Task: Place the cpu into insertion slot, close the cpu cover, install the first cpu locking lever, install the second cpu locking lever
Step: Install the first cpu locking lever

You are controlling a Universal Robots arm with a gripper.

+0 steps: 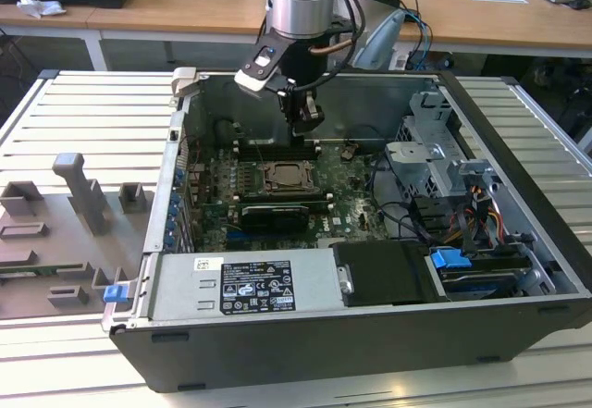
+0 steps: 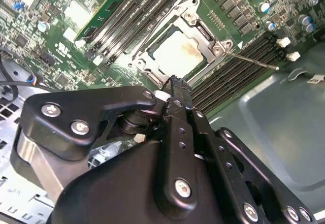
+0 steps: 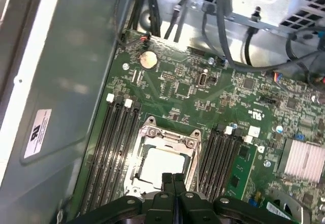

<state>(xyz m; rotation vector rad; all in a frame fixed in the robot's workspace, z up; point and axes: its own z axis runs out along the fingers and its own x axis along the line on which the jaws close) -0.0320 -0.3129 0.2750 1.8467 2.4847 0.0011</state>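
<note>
The cpu [image 3: 157,165] sits in the insertion slot [image 1: 289,175], framed by the cpu cover [image 3: 170,135]. The gripper [image 3: 173,176] hovers just above, fingers [image 3: 167,184] pressed together, holding nothing. It is likely light, stiff and fragile (best held by opposite edges).

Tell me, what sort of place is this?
Probably a robotics lab: an opened black computer case lies on a ribbed metal table, wooden desks stand behind, and a black robot gripper hangs above its green circuit board.
</note>
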